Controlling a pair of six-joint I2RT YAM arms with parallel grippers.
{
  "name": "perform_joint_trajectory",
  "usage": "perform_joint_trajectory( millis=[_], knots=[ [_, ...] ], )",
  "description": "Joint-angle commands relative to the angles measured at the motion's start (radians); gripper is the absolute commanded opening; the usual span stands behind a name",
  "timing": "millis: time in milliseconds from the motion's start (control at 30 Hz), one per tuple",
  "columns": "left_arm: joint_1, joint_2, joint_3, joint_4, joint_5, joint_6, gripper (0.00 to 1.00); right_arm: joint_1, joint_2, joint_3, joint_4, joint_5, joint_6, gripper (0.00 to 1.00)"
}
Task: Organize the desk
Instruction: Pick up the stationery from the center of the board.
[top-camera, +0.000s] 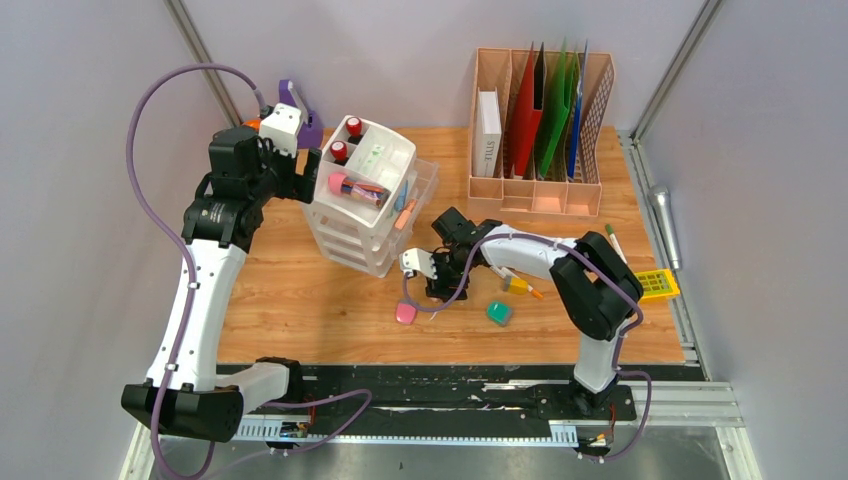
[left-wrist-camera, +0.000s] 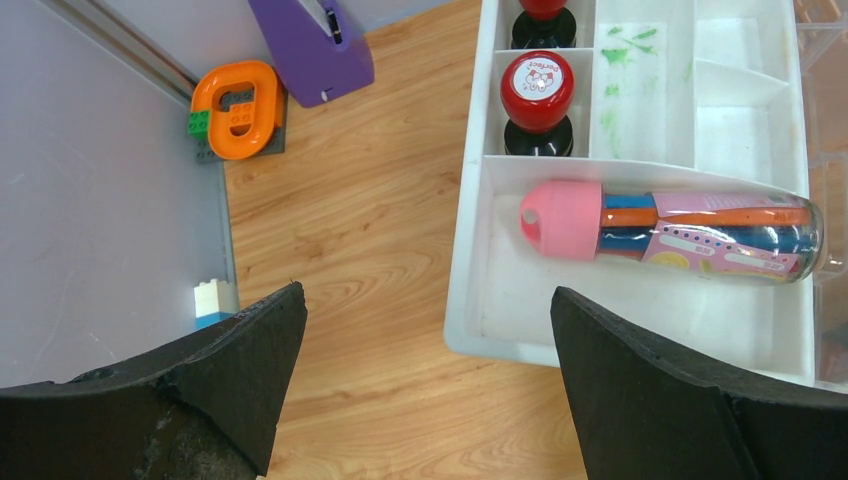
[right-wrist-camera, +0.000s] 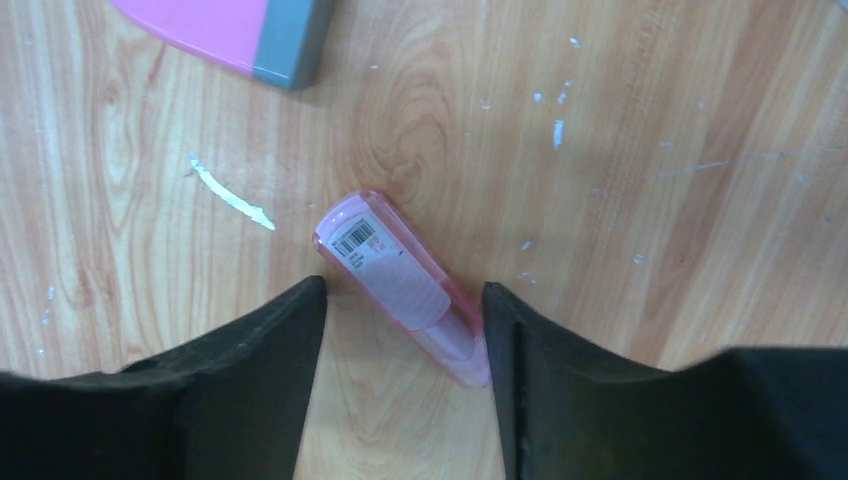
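Wood-grain surface (top-camera: 290, 300) is lying bare toward 7 o'clock, while a drawer stack (top-camera: 365, 215) and a file rack (top-camera: 540, 120) are crowding the far edge. Over the rim of a white tray (left-wrist-camera: 465, 290), the left end effector (left-wrist-camera: 425, 310) is hanging wide apart, with bare planks toward 12 o'clock. The right end effector (right-wrist-camera: 403, 290) is standing apart around a pink tube (right-wrist-camera: 385, 250), which is lying close against its 3 o'clock finger.

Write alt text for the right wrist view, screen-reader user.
Right gripper, jaws open, straddles a pink tube with a barcode label, lying slanted on the desk. The tube's near end runs close against one finger. A pink-and-grey block is cut off at the top left, and white flecks mark the wood.
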Motion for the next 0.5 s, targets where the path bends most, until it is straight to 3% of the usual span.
perform_joint_trajectory(
  millis=[0, 300, 467],
  knots=[
    [0.005, -0.007, 0.005, 0.029, -0.003, 0.006, 1.00, 0.005, 0.029, 0.019, -0.065, -0.026, -0.009, 0.54],
    [0.005, -0.019, -0.001, 0.028, -0.002, 0.008, 1.00, 0.003, -0.097, -0.015, -0.155, 0.029, 0.041, 0.19],
    [0.005, -0.026, -0.004, 0.027, -0.003, 0.013, 1.00, 0.003, -0.237, 0.047, -0.234, 0.071, 0.033, 0.10]
  ],
)
